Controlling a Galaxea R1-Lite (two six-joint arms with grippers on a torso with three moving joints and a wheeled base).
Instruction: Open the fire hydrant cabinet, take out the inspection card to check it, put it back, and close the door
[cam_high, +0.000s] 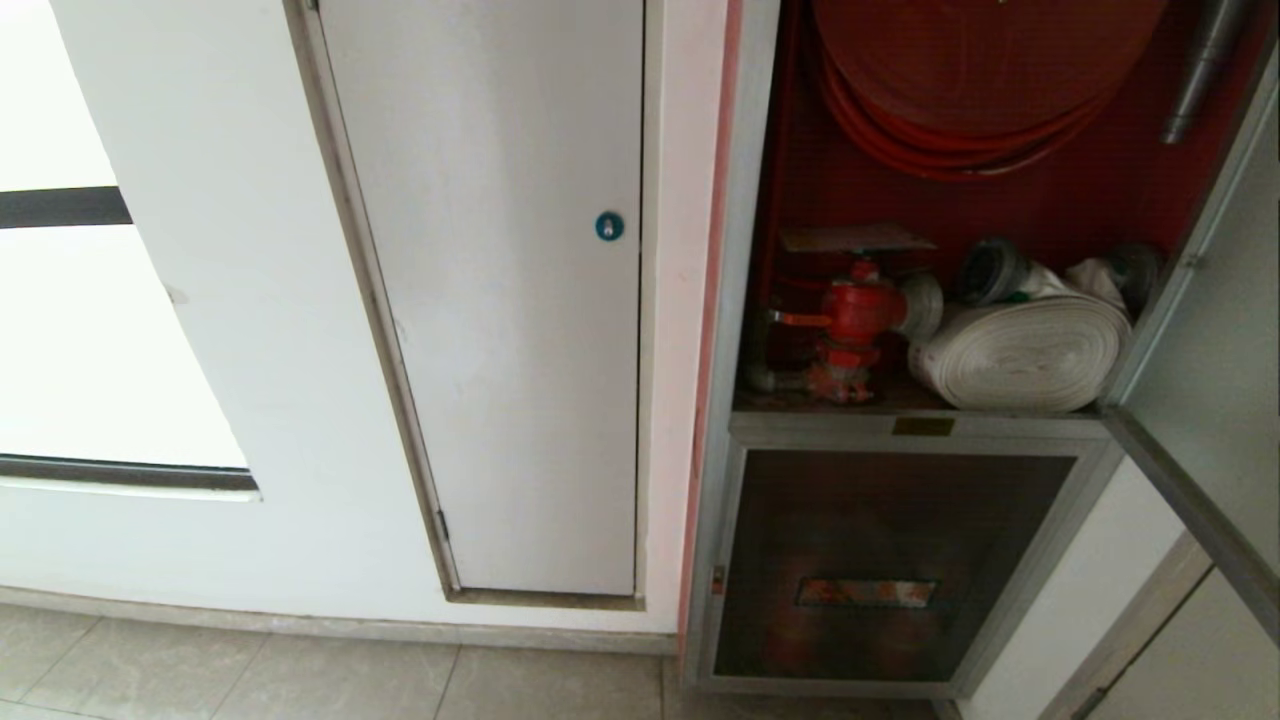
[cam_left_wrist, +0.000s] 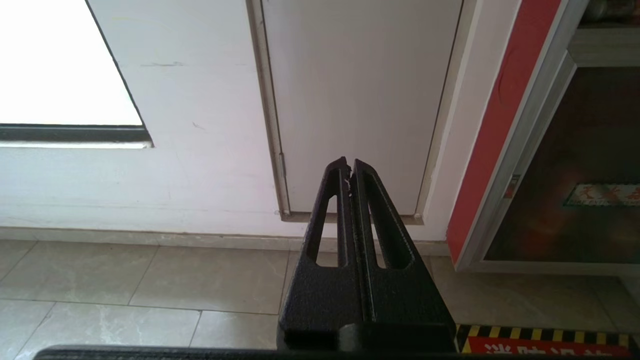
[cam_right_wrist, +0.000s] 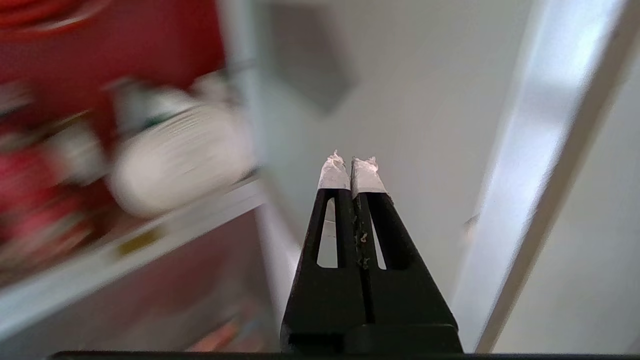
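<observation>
The fire hydrant cabinet stands open, showing its red interior, a red hose reel, a red valve and a white rolled hose. A thin flat sheet, apparently the inspection card, lies just above the valve. The door is swung out to the right. My right gripper is shut and empty, its white-taped tips pointing at the door's inner face beside the hose. My left gripper is shut, parked low and facing the wall. Neither arm shows in the head view.
A plain white panel with a blue round lock sits left of the cabinet. Below the open recess is a dark glass panel with an orange label. A bright window is at far left. Yellow-black hazard tape marks the floor.
</observation>
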